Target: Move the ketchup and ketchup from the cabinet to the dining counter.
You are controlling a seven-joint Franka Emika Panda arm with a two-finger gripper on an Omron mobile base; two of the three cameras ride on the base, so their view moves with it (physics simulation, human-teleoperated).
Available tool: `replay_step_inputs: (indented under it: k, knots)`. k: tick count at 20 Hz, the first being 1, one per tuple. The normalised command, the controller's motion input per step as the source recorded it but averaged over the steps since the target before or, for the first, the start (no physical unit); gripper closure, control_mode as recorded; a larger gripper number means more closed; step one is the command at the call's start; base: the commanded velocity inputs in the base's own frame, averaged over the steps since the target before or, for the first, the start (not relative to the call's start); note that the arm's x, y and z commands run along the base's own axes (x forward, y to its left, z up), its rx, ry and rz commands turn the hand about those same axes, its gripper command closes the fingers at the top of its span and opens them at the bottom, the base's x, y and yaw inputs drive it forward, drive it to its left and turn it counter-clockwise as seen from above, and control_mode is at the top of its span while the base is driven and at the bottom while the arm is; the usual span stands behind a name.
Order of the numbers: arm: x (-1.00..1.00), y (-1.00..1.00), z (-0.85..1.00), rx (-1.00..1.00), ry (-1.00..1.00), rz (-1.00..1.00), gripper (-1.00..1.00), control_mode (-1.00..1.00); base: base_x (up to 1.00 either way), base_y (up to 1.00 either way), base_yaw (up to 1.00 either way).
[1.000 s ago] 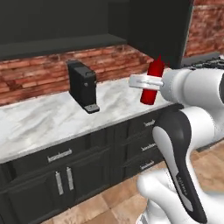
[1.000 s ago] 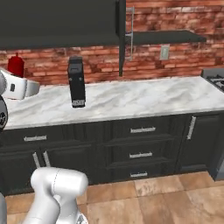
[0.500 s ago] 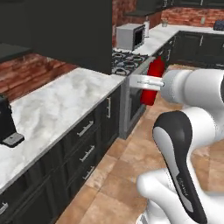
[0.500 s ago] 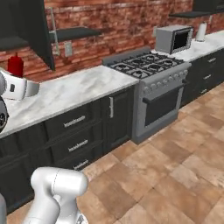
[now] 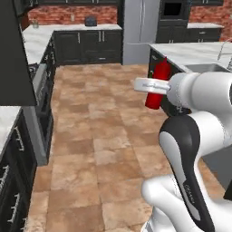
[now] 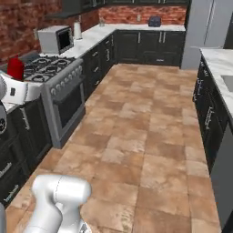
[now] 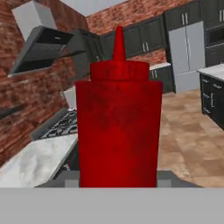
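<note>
The base has swung from the stove toward the dining counter (image 5: 181,50) at upper right, gripper (image 5: 155,86) apparently still clamping the ketchup (image 5: 157,84).

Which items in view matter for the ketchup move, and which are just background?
Job:
red ketchup bottle, upright in the gripper
dining counter, marble top with the sink, ahead on the right

Background:
stove
microwave
refrigerator
toaster
range hood
</note>
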Motion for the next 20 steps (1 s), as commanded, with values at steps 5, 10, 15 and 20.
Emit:
replay_step_inputs:
  k: [5, 10, 15, 20]
  knots:
    - [0.00, 0.00, 0.00, 0.00, 0.00, 0.00, 1.00, 1.00, 0.00, 0.00, -0.98]
    - [0.00, 0.00, 0.00, 0.00, 0.00, 0.00, 1.00, 1.00, 0.00, 0.00, -0.96]
    - [0.00, 0.00, 0.00, 0.00, 0.00, 0.00, 1.00, 1.00, 0.00, 0.00, -0.94]
    - [0.00, 0.00, 0.00, 0.00, 0.00, 0.00, 1.00, 1.00, 0.14, -0.04, -0.76]
